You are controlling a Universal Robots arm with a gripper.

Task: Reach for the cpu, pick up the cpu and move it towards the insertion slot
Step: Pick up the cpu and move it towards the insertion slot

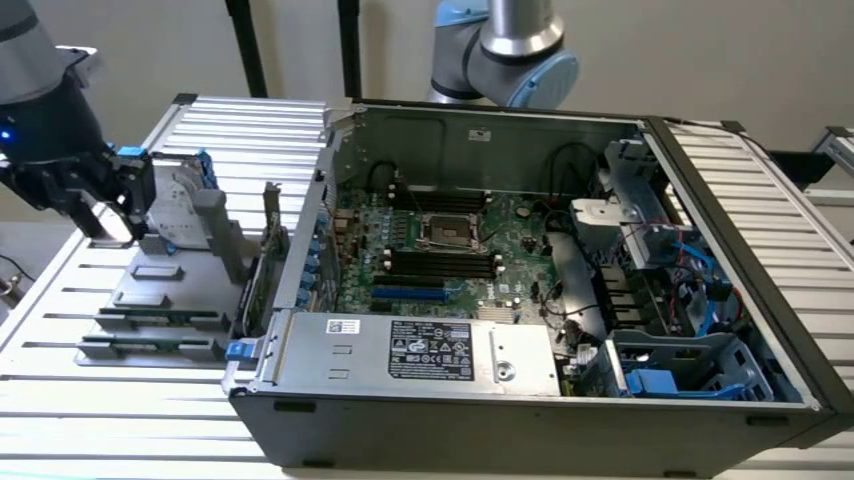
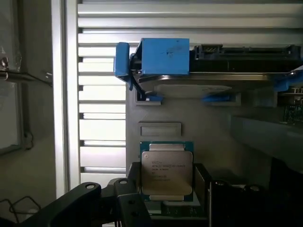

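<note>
The cpu (image 2: 166,173) is showing a silvery-grey metal top with dark print and a green edge. The hard drive (image 2: 215,71) is wearing blue rails on silver. The bench (image 2: 102,130) is showing white slats. The insertion slot (image 1: 442,232) is gleaming metallic around a dark centre, on a green motherboard (image 1: 514,262).

Bright, even daylight glares off the slatted table (image 1: 120,420); wrist view's foreground dim, blurred

Hand (image 1: 100,215) low at exterior view's left, fingers apart.
</note>
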